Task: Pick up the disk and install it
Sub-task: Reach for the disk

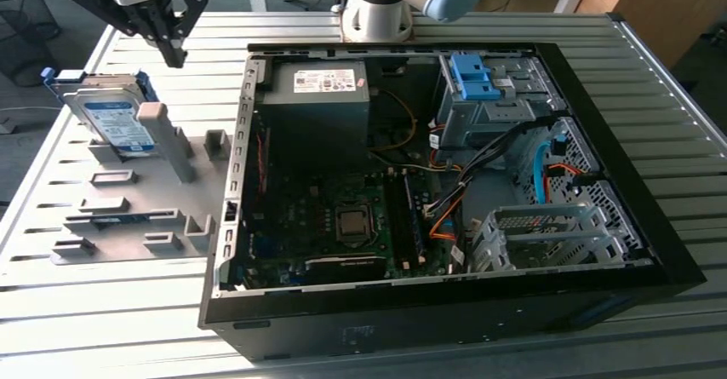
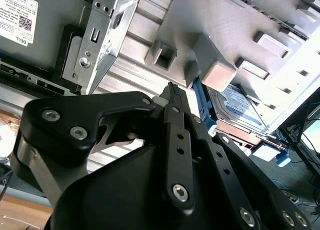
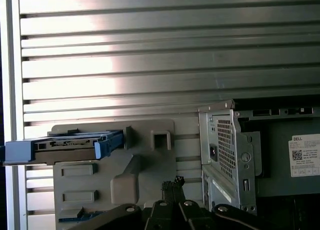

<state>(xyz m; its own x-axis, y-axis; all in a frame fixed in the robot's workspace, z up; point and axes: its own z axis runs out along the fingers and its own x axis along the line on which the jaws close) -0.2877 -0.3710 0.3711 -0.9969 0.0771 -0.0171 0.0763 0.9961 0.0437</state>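
Note:
The disk (image 1: 115,120) stands on edge in a slot of the grey holder plate (image 1: 136,226) at the exterior view's left. It is silver with a white-and-blue label and blue rails. My gripper (image 1: 174,57) hangs in the air above and behind the disk, a little toward the open computer case (image 1: 636,251), touching nothing. Its black fingertips meet in a point, shut and empty. In the second wrist view the gripper (image 2: 172,88) points toward the holder's edge, with the disk (image 2: 235,102) off to its right. The first wrist view has the disk (image 3: 65,146) edge-on, to one side of the gripper (image 3: 173,182).
Inside the case are a grey power supply (image 1: 318,98), the motherboard (image 1: 340,217), a blue bracket (image 1: 475,77) on the drive bay and a metal cage (image 1: 546,234). The ribbed metal table (image 1: 136,328) carries everything. The arm's base (image 1: 377,8) stands behind the case.

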